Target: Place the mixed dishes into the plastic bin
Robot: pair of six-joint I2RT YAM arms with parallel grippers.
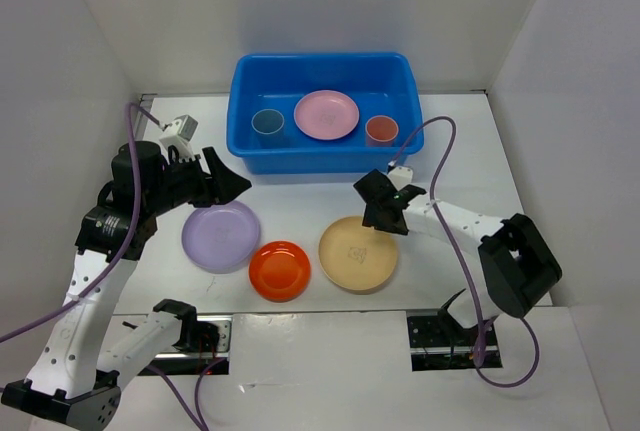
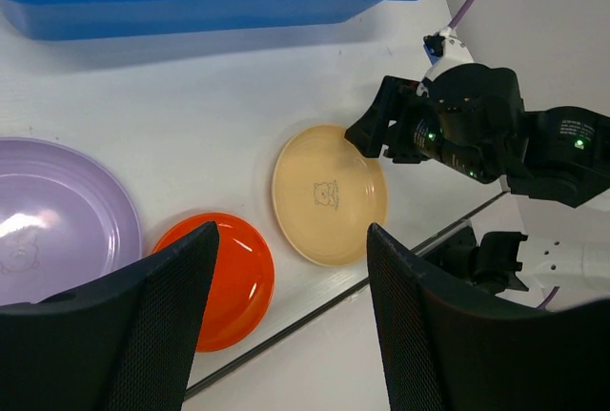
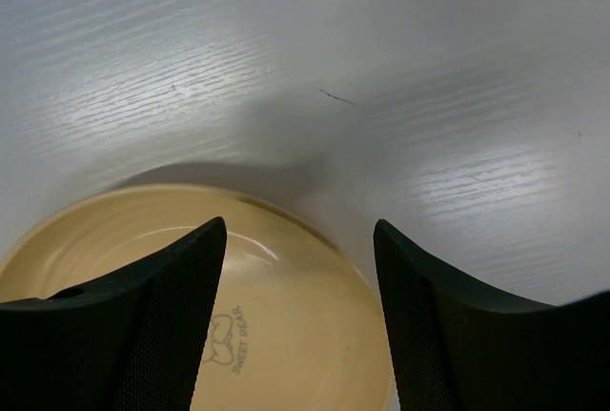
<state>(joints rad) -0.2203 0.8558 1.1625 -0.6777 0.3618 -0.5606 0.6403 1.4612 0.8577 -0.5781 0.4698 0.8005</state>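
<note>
White walls are boxing in a pale surface (image 1: 300, 196), and the plastic bin (image 1: 320, 159) is sitting against its far edge, already holding a light-blue cup (image 1: 267, 123), a pink plate (image 1: 326, 114) and a salmon-pink cup (image 1: 381, 130). Three dishes are waiting outside it, toward the near edge: a lavender plate (image 1: 220, 236) on the left, a smaller orange plate (image 1: 280, 270) just beside it, and a tan-yellow plate (image 1: 358, 253) on the right.

The right gripper (image 1: 378, 213) is hovering over the tan-yellow plate's far rim, fingers spread and grasping nothing. The left gripper (image 1: 235, 183) is hanging released over the lavender plate's far side, likewise empty.

Risk is likely lying in the rim pinch. With the plate lying flush, a descending finger could be skidding off the lip or shoving the plate toward the near edge. A plate held by one rim could also be tipping and slipping while crossing the bin's wall.

Small lettering in the tan-yellow plate's well, under a little animal figure, is appearing to read "SWEET DEAR". The lavender plate's faint mark is proving unreadable.
</note>
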